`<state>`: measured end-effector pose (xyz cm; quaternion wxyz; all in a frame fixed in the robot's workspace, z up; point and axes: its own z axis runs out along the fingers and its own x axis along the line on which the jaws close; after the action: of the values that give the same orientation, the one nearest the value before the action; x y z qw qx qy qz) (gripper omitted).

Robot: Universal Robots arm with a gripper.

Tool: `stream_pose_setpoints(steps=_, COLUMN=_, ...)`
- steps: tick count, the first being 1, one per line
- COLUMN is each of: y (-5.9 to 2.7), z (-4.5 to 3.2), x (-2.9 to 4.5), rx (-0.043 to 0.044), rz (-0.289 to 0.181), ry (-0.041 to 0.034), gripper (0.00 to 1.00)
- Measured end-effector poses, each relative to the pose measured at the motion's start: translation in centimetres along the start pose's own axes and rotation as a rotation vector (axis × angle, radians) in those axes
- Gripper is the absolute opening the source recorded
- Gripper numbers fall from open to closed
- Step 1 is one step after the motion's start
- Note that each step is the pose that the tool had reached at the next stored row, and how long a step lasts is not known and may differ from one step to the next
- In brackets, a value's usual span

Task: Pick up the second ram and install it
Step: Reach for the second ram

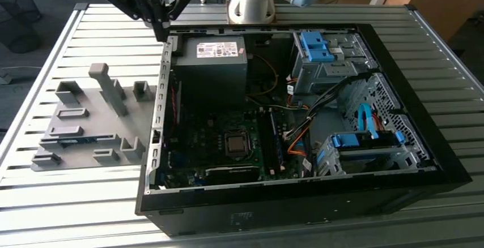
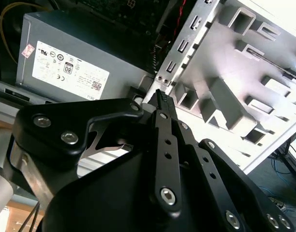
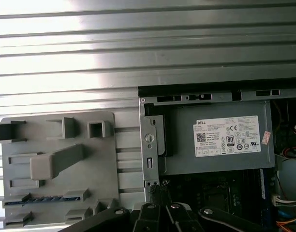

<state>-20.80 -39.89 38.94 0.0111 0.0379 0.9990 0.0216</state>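
Nearest in the exterior view, the open computer case [image 1: 302,200] sits on the slatted surface [image 1: 76,202]. Further back, on the exterior view's left, the second ram [image 1: 76,141] lies in a slot of the grey fixture [image 1: 98,109], untouched. Farthest, the end effector [image 1: 162,31] hovers over the case's corner by the power supply [image 1: 212,50], fingertips together and empty. A clean pick probably needs them parted, squared across the stick's thin faces, and kept clear of the fixture's upright posts.

An open computer case [image 1: 302,202] sits beside a grey fixture plate [image 1: 102,124] on a slatted metal table [image 1: 76,202].
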Motion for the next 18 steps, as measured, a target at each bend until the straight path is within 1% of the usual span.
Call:
stream_pose_setpoints(steps=13, y=-0.2, z=0.01, x=2.55, rx=0.0, rz=0.0, ry=0.0, gripper=0.11)
stream_pose_setpoints(steps=15, y=-0.22, z=0.01, x=2.8, rx=0.0, rz=0.0, ry=0.0, gripper=0.11)
stream_pose_setpoints(steps=18, y=-0.22, z=0.01, x=2.83, rx=0.0, rz=0.0, ry=0.0, gripper=0.11)
